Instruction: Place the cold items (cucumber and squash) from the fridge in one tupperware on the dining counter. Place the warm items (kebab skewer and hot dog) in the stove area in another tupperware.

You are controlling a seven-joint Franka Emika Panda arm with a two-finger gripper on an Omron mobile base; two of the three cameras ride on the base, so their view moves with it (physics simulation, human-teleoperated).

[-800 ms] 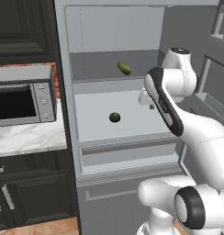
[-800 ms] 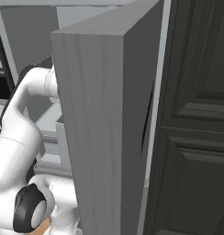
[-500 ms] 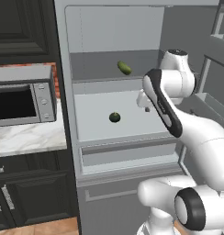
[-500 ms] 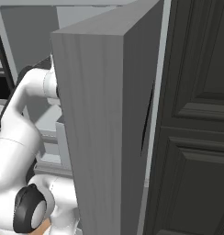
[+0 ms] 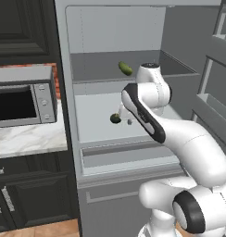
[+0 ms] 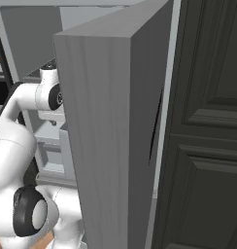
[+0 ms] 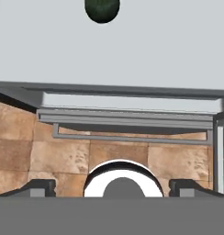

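Glossy white rounded arm point(image 5: 179, 139) segments meet at dark joint rings, with a black-trimmed base joint.

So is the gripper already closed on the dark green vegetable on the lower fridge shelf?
No: in the hand view the gripper has its fingertips spread wide with nothing between them, and the dark green vegetable lies farther ahead on the shelf.
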